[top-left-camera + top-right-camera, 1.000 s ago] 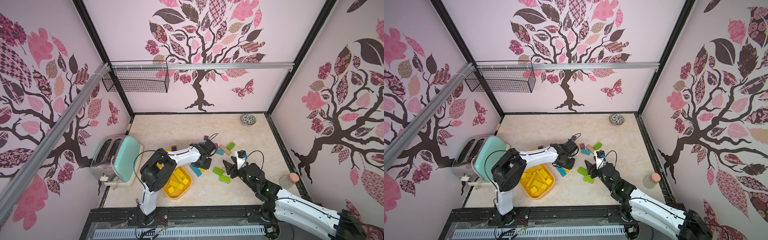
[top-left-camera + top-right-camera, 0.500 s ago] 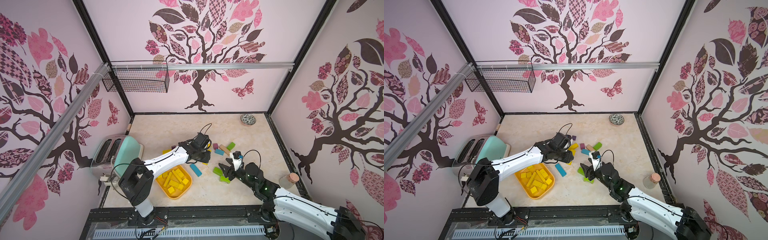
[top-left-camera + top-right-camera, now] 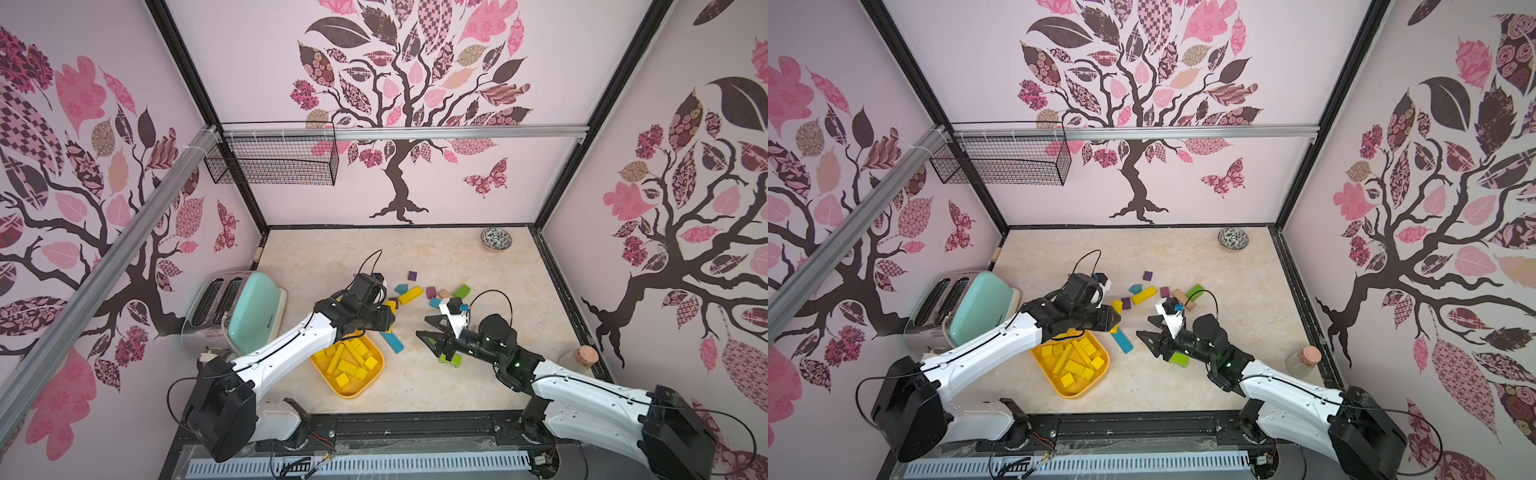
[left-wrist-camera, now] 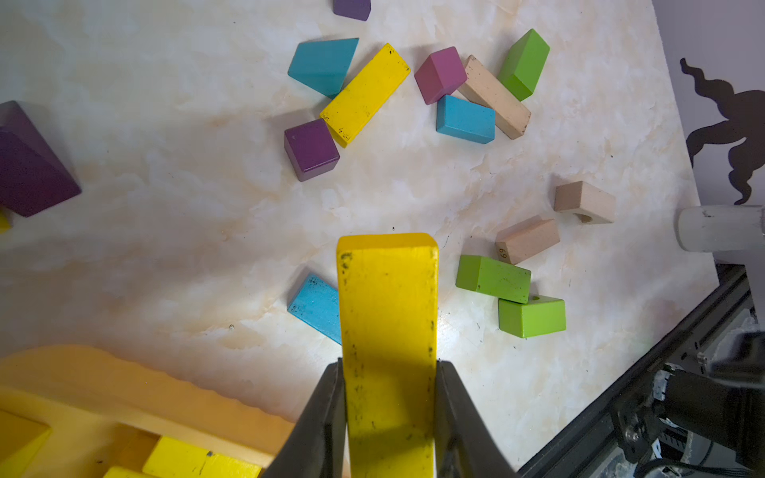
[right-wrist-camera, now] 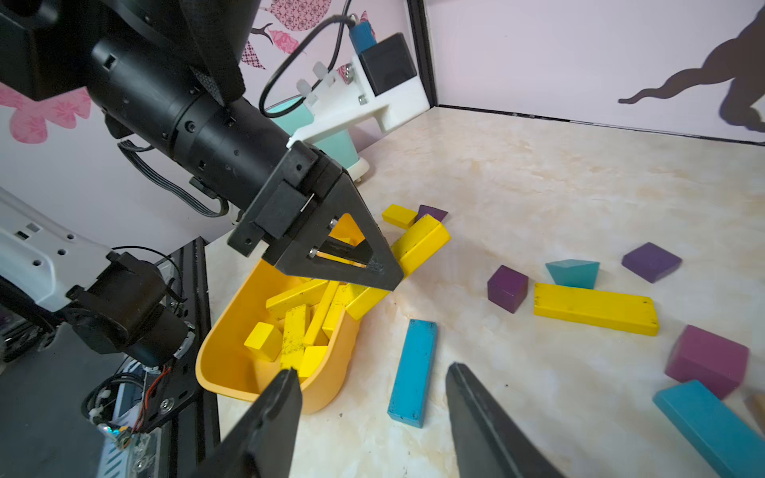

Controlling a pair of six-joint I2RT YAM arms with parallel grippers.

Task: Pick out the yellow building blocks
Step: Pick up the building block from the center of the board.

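Observation:
My left gripper (image 4: 388,372) is shut on a long yellow building block (image 4: 387,306). It holds the block off the table by the far rim of the orange-yellow tray (image 3: 361,388); the right wrist view shows that gripper (image 5: 372,265) and block (image 5: 422,244) over the rim. Several yellow blocks (image 3: 349,361) lie in the tray. Another yellow bar (image 3: 410,294) lies among the loose blocks, also seen as the bar (image 5: 596,308). A small yellow block (image 5: 399,216) sits behind the tray. My right gripper (image 3: 422,326) hangs open and empty to the right, well above the table (image 5: 372,370).
Blue (image 3: 392,341), green (image 3: 451,359), purple (image 4: 311,149) and pale wooden (image 4: 494,97) blocks lie scattered mid-table. A toaster (image 3: 216,303) stands at the left, a patterned bowl (image 3: 496,240) at the back right, and a corked jar (image 3: 582,357) by the right wall.
The left arm has risen from the table, keeping the yellow bar in its jaws. The right gripper has shifted slightly left, still open.

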